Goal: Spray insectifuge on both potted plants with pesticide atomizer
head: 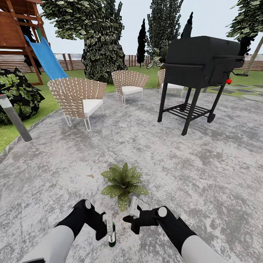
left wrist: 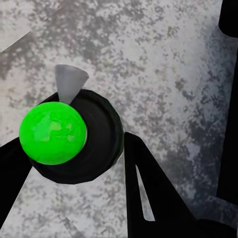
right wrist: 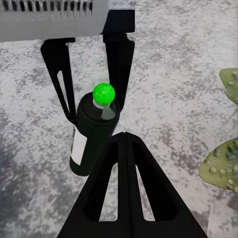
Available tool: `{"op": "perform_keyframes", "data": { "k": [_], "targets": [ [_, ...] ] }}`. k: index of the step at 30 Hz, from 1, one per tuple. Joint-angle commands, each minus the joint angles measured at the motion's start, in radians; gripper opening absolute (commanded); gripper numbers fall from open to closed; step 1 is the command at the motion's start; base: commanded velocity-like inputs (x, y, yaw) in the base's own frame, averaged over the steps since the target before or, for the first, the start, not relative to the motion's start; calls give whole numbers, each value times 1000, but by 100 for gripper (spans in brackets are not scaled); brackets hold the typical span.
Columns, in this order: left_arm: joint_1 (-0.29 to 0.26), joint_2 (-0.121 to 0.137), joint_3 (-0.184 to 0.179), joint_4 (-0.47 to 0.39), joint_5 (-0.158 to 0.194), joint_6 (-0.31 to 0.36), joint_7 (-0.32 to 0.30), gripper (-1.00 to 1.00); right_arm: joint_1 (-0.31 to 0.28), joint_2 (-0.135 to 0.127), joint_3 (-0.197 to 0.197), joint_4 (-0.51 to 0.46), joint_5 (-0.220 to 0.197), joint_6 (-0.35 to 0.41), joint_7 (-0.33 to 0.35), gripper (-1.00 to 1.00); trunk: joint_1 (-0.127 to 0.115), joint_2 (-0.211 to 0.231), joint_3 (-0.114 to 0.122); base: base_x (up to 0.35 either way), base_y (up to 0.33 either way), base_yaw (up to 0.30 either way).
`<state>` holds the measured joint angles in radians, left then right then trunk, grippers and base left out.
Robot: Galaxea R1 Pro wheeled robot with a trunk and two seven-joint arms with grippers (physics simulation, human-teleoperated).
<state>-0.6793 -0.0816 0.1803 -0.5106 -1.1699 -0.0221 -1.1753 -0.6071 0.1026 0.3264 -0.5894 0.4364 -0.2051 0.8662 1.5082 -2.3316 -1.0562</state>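
The pesticide atomizer [head: 112, 235], a slim dark green bottle with a pale label and a bright green cap [left wrist: 53, 133], stands upright just above the grey patio [head: 190, 168] near my base. My left gripper [head: 108, 224] comes down over it, a finger [right wrist: 119, 64] pressed against each side of the bottle [right wrist: 94, 134]. A potted plant [head: 124, 182] with broad speckled leaves sits just beyond; its pot is hidden. Close beside that plant's near leaves [right wrist: 220, 163], my right gripper [head: 133, 210] hangs shut and empty, its fingers [right wrist: 124, 188] together.
A black grill [head: 201, 62] on legs stands at the right rear. Woven chairs [head: 78, 96] [head: 128, 82] sit at the patio's far side. A blue slide [head: 45, 56], a leafy bush [head: 14, 91] and a tilted grey post [head: 14, 117] are at the left.
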Motion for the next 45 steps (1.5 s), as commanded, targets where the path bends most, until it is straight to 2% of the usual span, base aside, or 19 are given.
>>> {"op": "perform_keyframes", "data": {
  "k": [1, 4, 6, 11, 26, 27, 30, 32, 45],
  "targets": [
    [0, -3, 8, 3, -8, -2, -1, -100, 0, 0, -1, -1, 10, -6, 0, -100, 0, 0, -1, 0, 0, 0],
    [-1, -15, 8, 8, -7, -4, 3, -100, 0, 0, -1, -1, 10, -6, 0, -100, 0, 0, -1, 0, 0, 0],
    [0, -21, 8, 9, -6, -28, 3, -100, 0, 0, -1, -1, 10, -6, 0, -100, 0, 0, -1, 0, 0, 0],
    [-1, -24, 8, 15, 39, -52, 1, -100, 0, 0, -1, -1, 10, -6, 0, -100, 0, 0, -1, 0, 0, 0],
    [-3, -44, 9, 31, 42, -53, -4, -100, 0, 0, -1, 0, 10, -7, -1, -100, 0, 0, -1, 0, 0, 0],
    [-3, -44, 10, 30, 49, -53, -4, -100, 0, 0, -1, 0, 10, -7, -1, -100, 0, 0, -1, 0, 0, 0],
    [-5, -43, 8, 29, 106, -55, -6, -100, 0, 0, -1, 0, 10, -7, -1, -100, 0, 0, -1, 0, 0, 0],
    [-6, -42, 7, 30, 120, -57, -7, -100, 0, 0, -1, 1, 10, -7, -1, -100, 0, 0, -1, 0, 0, 0],
    [-7, -40, 7, 30, 125, -58, -9, -100, 0, 0, -1, 2, 10, -7, -1, -100, 0, 0, -1, 0, 0, 0]
  ]
}}
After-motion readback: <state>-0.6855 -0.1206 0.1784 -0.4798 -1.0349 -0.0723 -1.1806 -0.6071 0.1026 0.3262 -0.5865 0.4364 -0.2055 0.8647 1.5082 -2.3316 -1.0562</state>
